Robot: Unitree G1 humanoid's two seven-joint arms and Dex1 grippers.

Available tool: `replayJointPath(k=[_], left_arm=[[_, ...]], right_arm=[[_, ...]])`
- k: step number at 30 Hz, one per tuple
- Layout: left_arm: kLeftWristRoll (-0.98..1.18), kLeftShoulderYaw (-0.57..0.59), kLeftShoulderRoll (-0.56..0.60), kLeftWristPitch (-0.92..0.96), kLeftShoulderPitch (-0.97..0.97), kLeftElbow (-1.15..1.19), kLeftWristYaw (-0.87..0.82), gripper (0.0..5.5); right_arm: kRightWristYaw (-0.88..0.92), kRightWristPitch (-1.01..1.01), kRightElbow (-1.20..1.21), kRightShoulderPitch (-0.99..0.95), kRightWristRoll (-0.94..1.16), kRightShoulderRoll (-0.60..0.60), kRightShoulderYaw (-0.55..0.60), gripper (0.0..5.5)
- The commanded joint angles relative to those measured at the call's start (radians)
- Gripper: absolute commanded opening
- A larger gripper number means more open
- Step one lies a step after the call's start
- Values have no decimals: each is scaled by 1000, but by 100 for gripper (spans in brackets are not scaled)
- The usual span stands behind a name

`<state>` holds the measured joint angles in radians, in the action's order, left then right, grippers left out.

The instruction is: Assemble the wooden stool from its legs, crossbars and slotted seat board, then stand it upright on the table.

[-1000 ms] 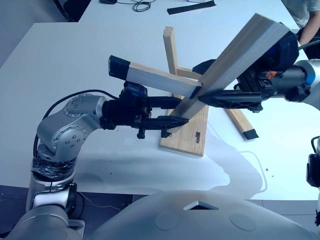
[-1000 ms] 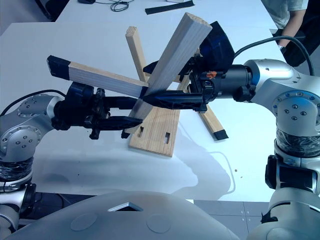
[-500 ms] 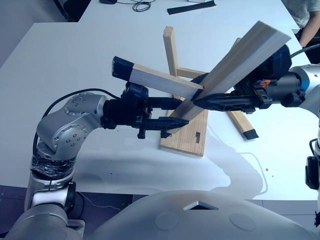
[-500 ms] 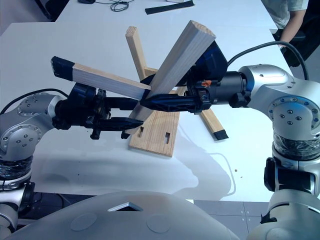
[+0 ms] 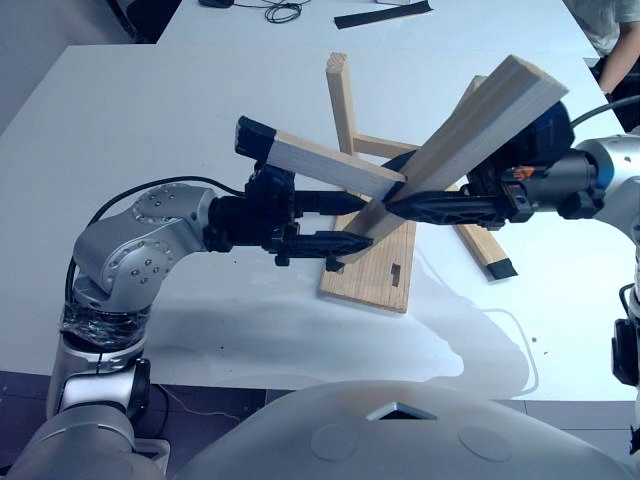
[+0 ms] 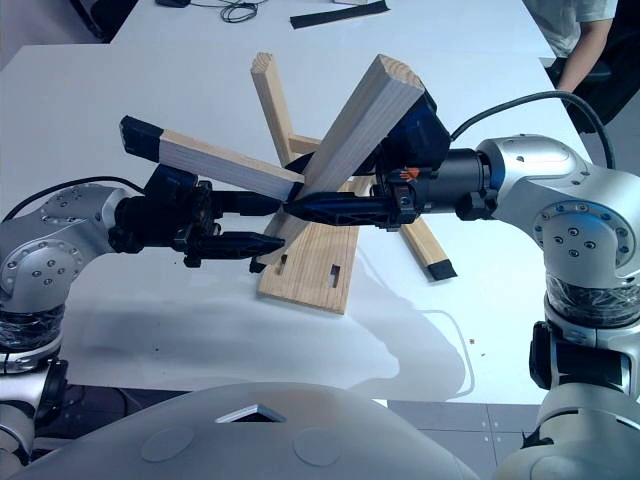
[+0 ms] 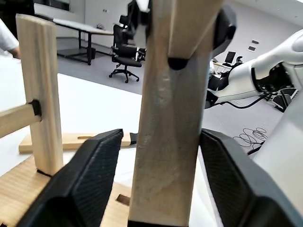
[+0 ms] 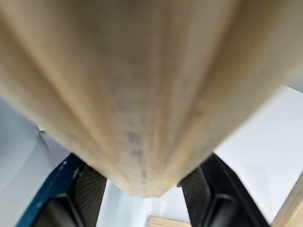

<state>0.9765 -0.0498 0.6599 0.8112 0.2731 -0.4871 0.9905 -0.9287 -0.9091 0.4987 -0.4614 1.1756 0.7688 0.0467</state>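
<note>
The slotted seat board [image 5: 385,275] lies flat on the white table. One leg [image 5: 340,95] stands upright in it, with a crossbar [image 5: 375,146] running right from it. Another leg [image 5: 478,243] lies on the table to the right. Above the board slants a thick tilted leg [image 5: 480,115]. My right gripper [image 5: 397,187] is shut on its middle, and the wood sits between the dark fingers [image 8: 90,189]. My left gripper [image 5: 366,222] is opening around its lower end [image 7: 165,142]. A black-capped leg [image 5: 320,163] slants up to the left from the crossing; what holds it is unclear.
A black strip [image 5: 383,14] and cables [image 5: 282,11] lie on the far table. The left part of the near table [image 5: 150,110] is bare. The table's front edge runs well below the seat board.
My left gripper has shifted a little to the right, and the black-capped leg with it. The tilted leg's top and my right gripper have dropped slightly. The board and upright leg stayed put.
</note>
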Motion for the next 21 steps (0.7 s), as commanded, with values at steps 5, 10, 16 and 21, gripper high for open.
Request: replayJointPath(k=[5,10,16,21], left_arm=[[-160,-47,56,-81,-117,24,41,355],[-240,-40,70,-145,-181,64,53,355],[-246,4,66,-167,-213,66,48,355],[-252,27,77,-182,-244,61,58,355]], right_arm=[[13,42,-29,-17,-46,44,111,206],[-36,59,-20,35,-100,114,155,204],[-114,152,37,228,-264,187,149,204],[-141,253,82,362,-416,197,95,204]])
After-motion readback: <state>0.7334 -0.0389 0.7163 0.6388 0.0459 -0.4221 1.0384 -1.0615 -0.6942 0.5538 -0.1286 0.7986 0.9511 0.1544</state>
